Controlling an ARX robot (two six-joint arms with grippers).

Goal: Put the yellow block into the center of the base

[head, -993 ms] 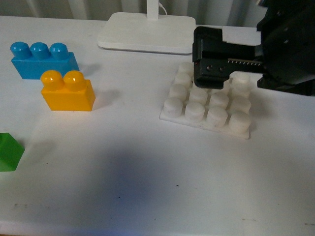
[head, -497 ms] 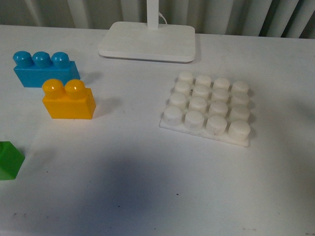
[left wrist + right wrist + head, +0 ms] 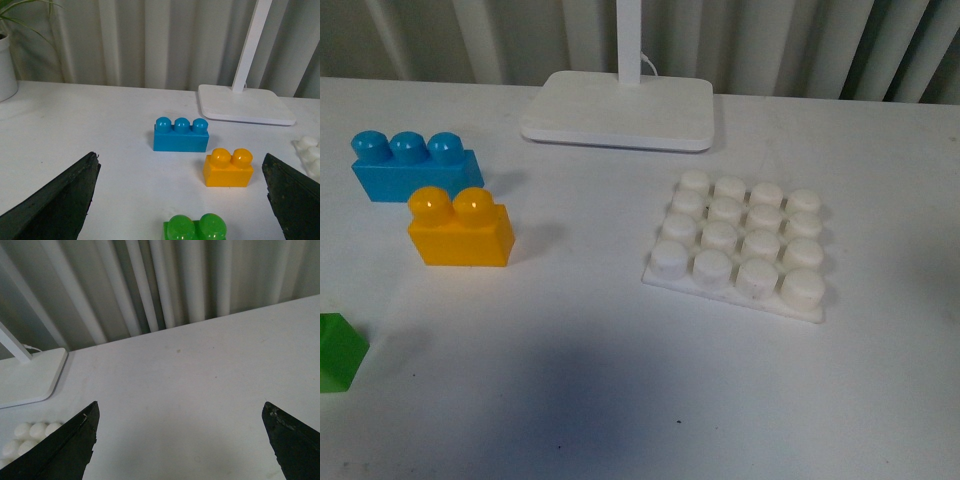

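The yellow block [image 3: 460, 229] with two rounded studs stands upright on the white table, left of centre, just in front of a blue three-stud brick [image 3: 414, 166]. The base [image 3: 740, 245], a white studded plate, lies to the right with nothing on it. Neither arm shows in the front view. In the left wrist view my left gripper [image 3: 181, 192] is open, well back from the yellow block [image 3: 228, 168], with only table and bricks between its fingers. My right gripper [image 3: 180, 437] is open over bare table, with the base [image 3: 22, 437] at one edge of that view.
A green block [image 3: 338, 350] sits at the table's left front edge, also the green block [image 3: 194, 229] nearest the left gripper. A white lamp stand [image 3: 620, 110] with its post stands at the back. Curtains hang behind the table. A white plant pot [image 3: 6, 70] stands far left.
Two seconds ago my right gripper hung over the base's far studs in the front view. It has since pulled away out of that view. The blocks and base have stayed put.
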